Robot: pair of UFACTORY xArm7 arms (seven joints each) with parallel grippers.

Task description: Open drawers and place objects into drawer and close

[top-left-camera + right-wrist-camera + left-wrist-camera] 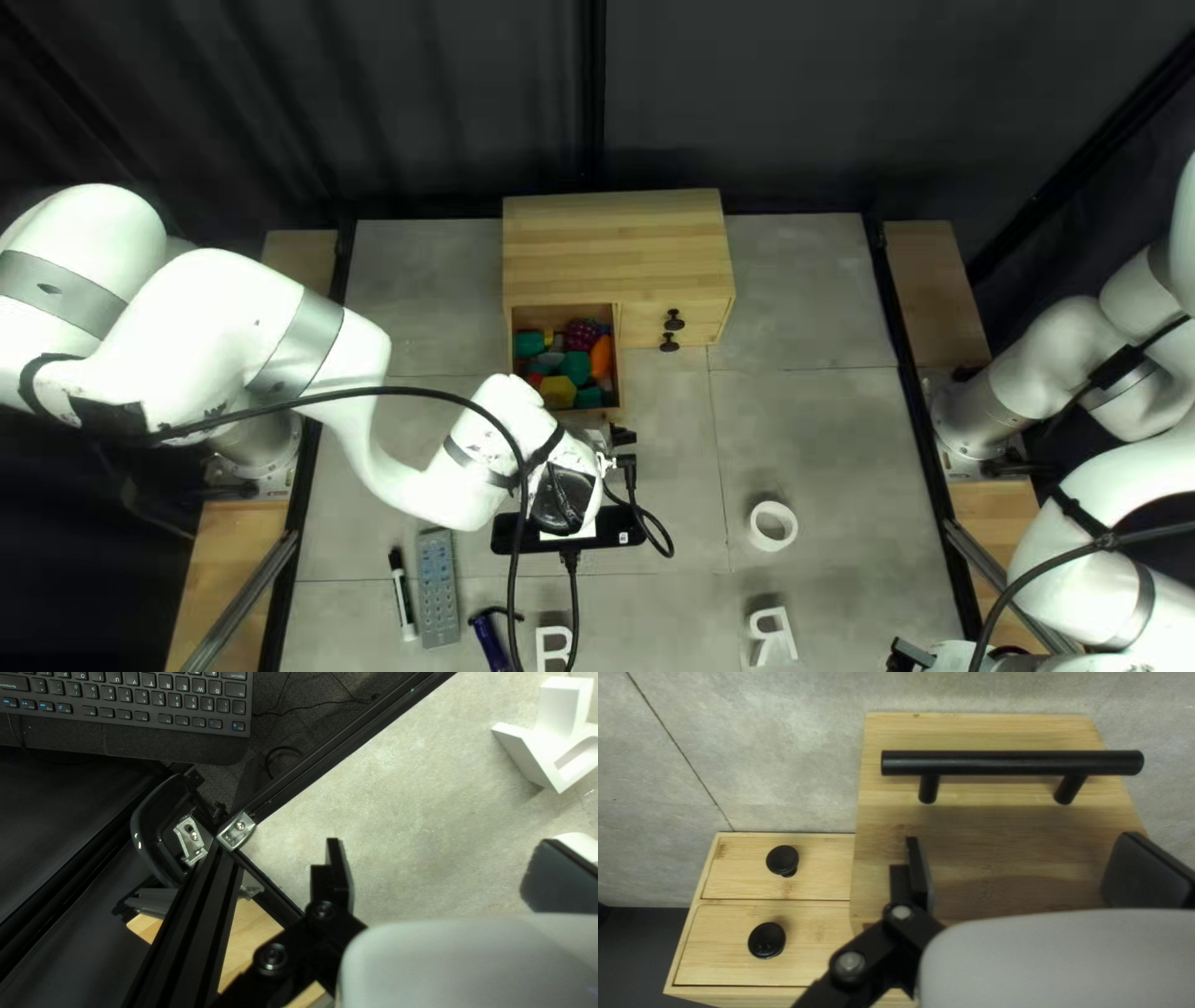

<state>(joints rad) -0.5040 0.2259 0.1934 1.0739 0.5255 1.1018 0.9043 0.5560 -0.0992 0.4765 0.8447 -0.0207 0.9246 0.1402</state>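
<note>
Well, left hand (610, 438) wide open

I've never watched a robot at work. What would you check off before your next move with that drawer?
1. Large drawer pulled out: ok.
2. Colorful pieces inside it: ok.
3. Pieces low enough for it to shut freely: cannot tell.
4. Small knobbed drawers shut: ok.
5. Left gripper open, should I want to grasp: ok.
6. Left gripper closed on the black bar handle: not ok; the handle lies ahead of its fingers.
</note>
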